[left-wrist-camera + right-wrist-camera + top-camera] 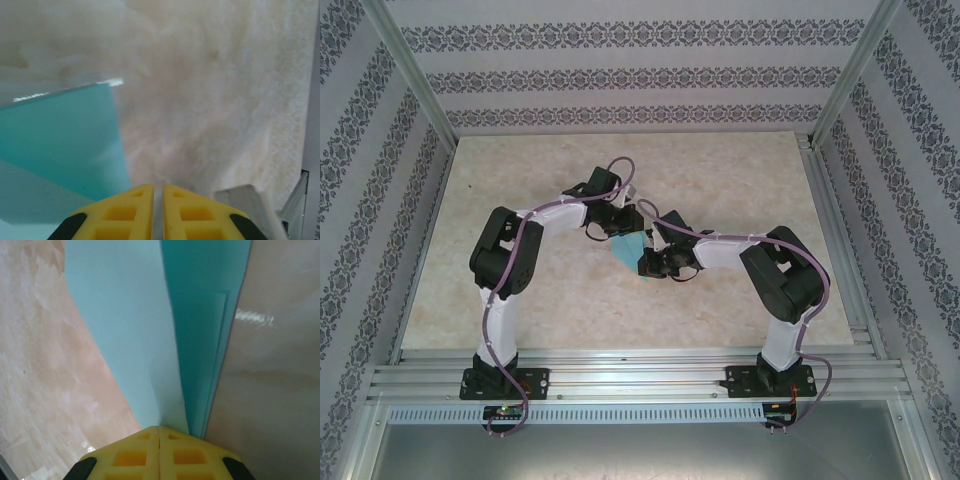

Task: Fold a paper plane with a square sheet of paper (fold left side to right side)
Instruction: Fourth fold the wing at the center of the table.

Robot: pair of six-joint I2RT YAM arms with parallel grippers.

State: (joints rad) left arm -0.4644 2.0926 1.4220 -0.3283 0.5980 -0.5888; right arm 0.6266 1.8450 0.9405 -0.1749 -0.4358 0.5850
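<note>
Beige tabletop [720, 170], right gripper [159, 430] pinching cyan sheet [125, 325]

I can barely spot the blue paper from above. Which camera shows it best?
The right wrist view: the square sheet of paper spans the middle, its folded layers running into the right gripper. The left wrist view catches one corner; the top view, a small patch between the arms.

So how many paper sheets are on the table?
1: the cyan sheet in the middle of the table, its folded layers pinched in the right gripper. Another could hide under the arms.
</note>
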